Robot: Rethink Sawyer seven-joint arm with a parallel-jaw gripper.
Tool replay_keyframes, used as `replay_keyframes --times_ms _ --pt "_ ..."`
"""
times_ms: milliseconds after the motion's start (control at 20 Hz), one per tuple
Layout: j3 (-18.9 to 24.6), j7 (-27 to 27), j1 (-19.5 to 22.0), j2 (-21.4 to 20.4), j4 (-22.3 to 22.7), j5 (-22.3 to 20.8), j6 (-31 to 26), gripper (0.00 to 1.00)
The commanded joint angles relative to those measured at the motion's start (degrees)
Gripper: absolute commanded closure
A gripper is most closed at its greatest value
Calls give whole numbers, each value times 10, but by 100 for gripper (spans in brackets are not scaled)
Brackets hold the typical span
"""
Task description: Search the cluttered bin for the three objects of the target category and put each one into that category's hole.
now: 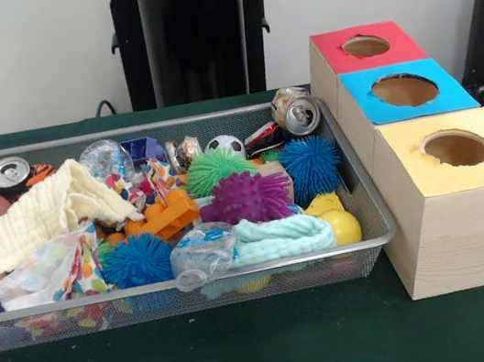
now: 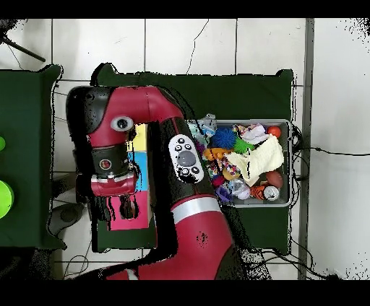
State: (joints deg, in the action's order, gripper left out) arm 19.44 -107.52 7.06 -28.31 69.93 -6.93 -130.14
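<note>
Green table under the cluttered bin [image 1: 372, 206], long axis left-right in front view; jaws' state unclear.

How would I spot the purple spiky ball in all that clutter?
Look in the wire basket left of the three boxes. Near its middle lies the purple spiky ball, between a green spiky ball behind it and a blue one to its right. It is the only purple one.

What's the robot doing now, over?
Gripper over the red box, holding nothing seen. Bin full and jumbled. Spiky balls on top, beside cloths.
</note>
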Motion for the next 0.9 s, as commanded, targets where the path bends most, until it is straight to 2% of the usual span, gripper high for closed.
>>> replay_keyframes --times_ms 50,400,900 --pt "4 26 51 25 83 -50 82 0" --pt "18 49 90 50 88 -85 108 0" --pt "24 56 133 71 116 -98 164 0"
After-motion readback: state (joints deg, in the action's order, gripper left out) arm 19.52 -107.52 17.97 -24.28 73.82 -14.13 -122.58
